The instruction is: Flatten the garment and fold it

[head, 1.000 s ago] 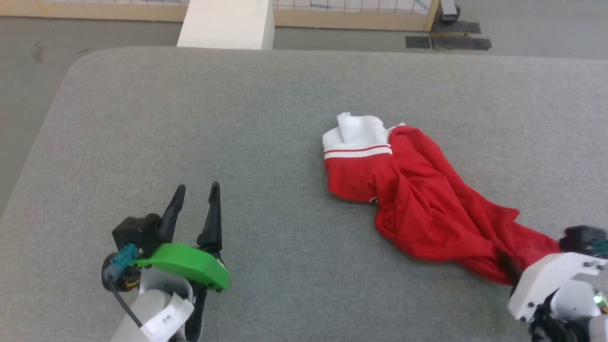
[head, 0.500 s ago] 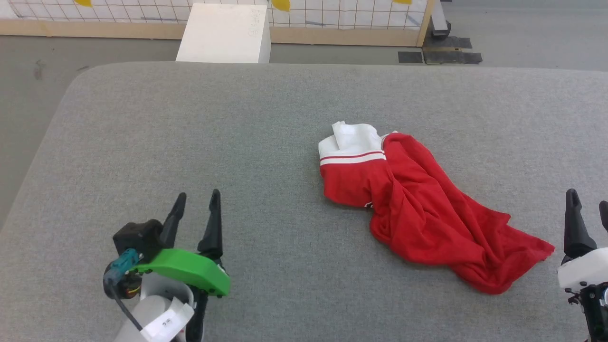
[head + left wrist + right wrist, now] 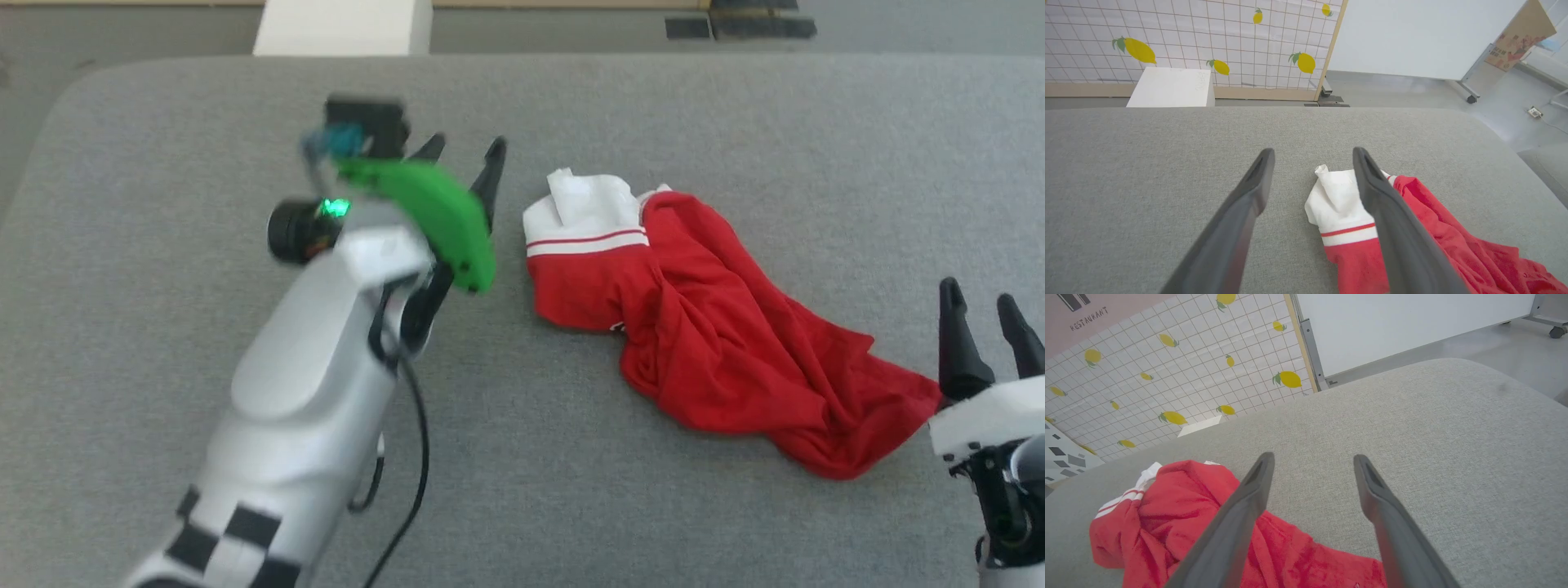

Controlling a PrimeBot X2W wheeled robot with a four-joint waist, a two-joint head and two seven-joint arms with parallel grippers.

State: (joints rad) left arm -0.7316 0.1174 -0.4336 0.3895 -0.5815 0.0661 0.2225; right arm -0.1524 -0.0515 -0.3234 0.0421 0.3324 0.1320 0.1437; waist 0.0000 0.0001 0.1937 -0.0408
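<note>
The garment (image 3: pixel 718 343) is a red jersey lying crumpled on the grey cloth table (image 3: pixel 204 163), stretched from a white, red-striped end at the far left to a red corner at the near right. My left gripper (image 3: pixel 463 149) stands open just left of the white end, fingers apart with nothing between them. In the left wrist view the left gripper (image 3: pixel 1313 152) hovers over the table, and the garment (image 3: pixel 1343 212) shows between and right of its fingers. My right gripper (image 3: pixel 976 294) is open beside the near right corner, apart from the cloth. The right wrist view has the right gripper (image 3: pixel 1313 458) empty, garment (image 3: pixel 1167 506) at lower left.
A white box (image 3: pixel 343 24) stands on the floor past the table's far edge. A lemon-patterned grid screen (image 3: pixel 1188 36) and a white board (image 3: pixel 1412 322) stand behind it. Bare grey table lies left of and in front of the jersey.
My right gripper opened, let go of the garment's near right end and drew back beside it. My left arm reached forward and right to the white end. The head camera shifted.
</note>
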